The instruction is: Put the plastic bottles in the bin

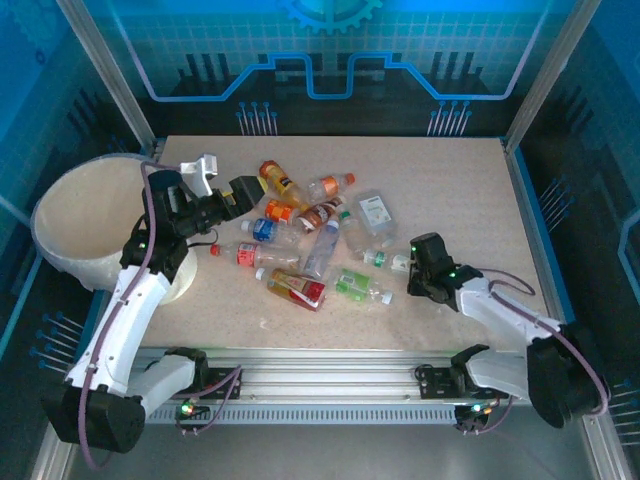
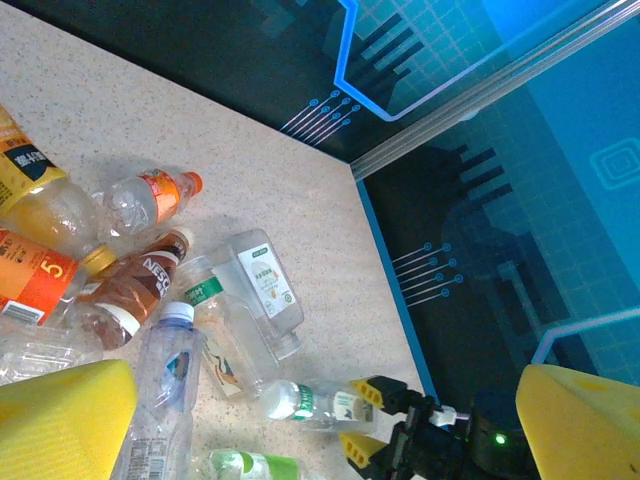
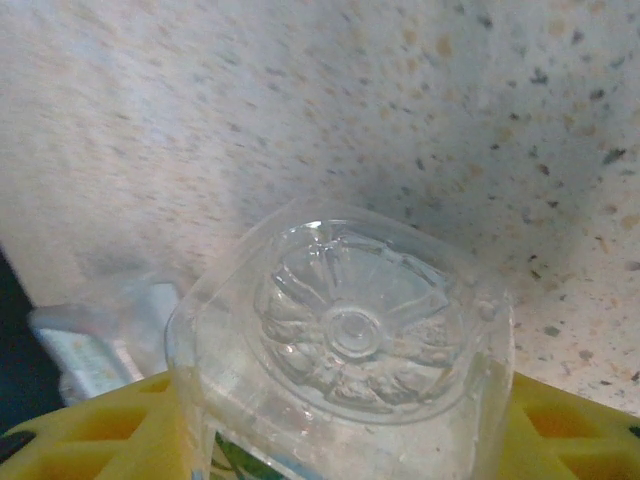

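Speckled tabletop; right fingers pinch a clear bottle, left fingers spread wide, empty

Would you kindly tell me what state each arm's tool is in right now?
Left tool: open, holding nothing.
Right tool: closed on a clear bottle.
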Controlling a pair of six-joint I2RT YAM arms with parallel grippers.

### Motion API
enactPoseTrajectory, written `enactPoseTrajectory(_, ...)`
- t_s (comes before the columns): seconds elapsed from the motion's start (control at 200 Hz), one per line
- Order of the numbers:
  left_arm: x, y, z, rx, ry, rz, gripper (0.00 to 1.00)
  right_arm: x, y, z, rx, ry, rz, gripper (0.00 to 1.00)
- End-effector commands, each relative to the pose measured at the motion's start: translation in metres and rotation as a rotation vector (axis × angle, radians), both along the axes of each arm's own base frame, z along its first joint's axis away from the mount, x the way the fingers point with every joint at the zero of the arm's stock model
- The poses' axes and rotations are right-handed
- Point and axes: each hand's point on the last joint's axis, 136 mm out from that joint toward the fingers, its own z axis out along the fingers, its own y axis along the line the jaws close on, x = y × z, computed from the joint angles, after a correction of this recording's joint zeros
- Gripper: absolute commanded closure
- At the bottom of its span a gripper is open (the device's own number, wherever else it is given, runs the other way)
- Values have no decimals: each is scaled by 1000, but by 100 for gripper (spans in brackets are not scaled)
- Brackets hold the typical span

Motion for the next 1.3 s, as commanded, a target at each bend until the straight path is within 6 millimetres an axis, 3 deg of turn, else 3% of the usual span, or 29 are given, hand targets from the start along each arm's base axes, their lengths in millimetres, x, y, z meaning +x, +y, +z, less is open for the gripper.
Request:
enactPoseTrajectory(0.0,3,-5,-1,-13,-13,-11,1,9,-21,42,-155,-132,-30,70)
enactPoseTrajectory(0.185,6,-18,-4,-41,-4,-52,1,15,-22,108,-452,-283,130,72)
enactPoseTrajectory(0.345,11,-29,-9,-48,-1,-65,1,26,-9,144,-586,-379,264,72)
enactPoseTrajectory(0.505,8,-55,-16,-43,15,-173,1,44,25,187,-718,-563,498,72)
enactPoseTrajectory(0.73,-10,-102,-7,13,-93,-403,1,53,77,237,-888,-778,842,72)
enactPoseTrajectory(0.865,-14,-120,-6,68,-135,-491,1,48,102,251,-877,-891,973,73)
enactPoseTrajectory(0.885,-14,-122,-6,70,-141,-509,1,46,106,266,-868,-936,976,73)
enactPoseTrajectory(0.96,-19,-129,-4,59,-164,-582,1,39,122,280,-825,-1024,1038,73)
enactPoseTrajectory(1.166,-40,-150,8,-1,-229,-779,1,20,159,302,-684,-1186,1190,72)
enactPoseTrajectory(1.296,-55,-160,17,-19,-282,-856,1,17,171,313,-620,-1238,1216,72)
